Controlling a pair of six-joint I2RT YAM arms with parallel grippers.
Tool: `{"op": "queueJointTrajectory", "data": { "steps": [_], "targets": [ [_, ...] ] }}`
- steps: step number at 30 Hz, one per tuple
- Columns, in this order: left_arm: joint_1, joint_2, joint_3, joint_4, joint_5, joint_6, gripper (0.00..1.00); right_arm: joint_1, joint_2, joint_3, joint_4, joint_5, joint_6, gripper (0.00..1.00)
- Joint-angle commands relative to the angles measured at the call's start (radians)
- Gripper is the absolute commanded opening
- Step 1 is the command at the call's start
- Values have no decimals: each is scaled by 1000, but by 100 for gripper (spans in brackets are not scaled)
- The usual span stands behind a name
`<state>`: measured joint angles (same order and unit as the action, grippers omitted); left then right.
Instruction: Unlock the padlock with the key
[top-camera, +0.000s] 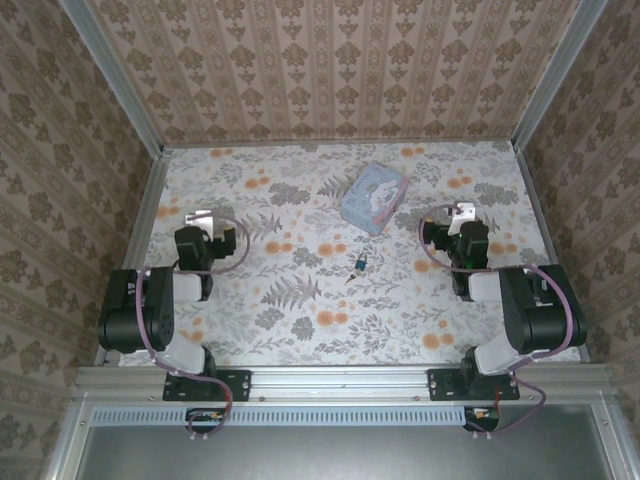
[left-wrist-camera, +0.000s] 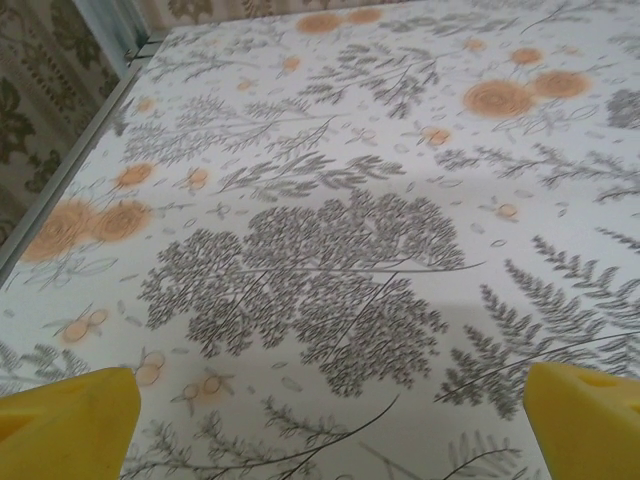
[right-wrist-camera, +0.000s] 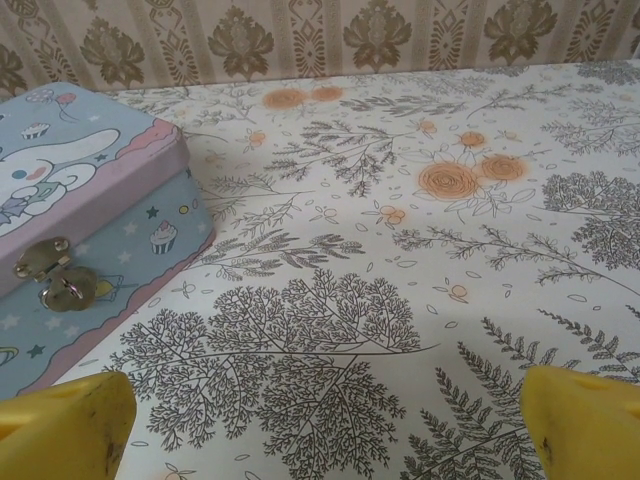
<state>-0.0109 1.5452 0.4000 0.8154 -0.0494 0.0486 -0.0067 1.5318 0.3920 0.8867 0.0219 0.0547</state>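
Left gripper (top-camera: 200, 217) is hovering over the floral-papered table (top-camera: 300, 300) near its left edge, its yellow fingertips (left-wrist-camera: 65, 420) spread wide and gripping nothing. Right gripper (top-camera: 462, 212) is gaping empty near the pale blue cartoon-printed tin (top-camera: 374, 197). Between the arms, the tiny dark blue-green padlock (top-camera: 359, 263) is lying on the table, with the thin brownish metal key (top-camera: 351, 277) just beside it.

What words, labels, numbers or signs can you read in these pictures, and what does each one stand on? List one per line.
No text can be read in these pictures.
On the tin: cartoon pictures only (a white long-eared figure, cupcakes, stars), with no lettering visible.
On the padlock: too small in the top view to read any marking.
On the table: a floral print with no words.
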Motion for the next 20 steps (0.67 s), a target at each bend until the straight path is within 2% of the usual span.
{"op": "queueJointTrajectory", "data": {
  "steps": [1, 20],
  "targets": [
    [-2, -6, 14, 24, 40, -2, 100, -3, 1, -2, 9, 8, -1, 100],
    [-6, -8, 13, 26, 34, 0, 100, 4, 3, 2, 0, 15, -6, 99]
  ]
}}
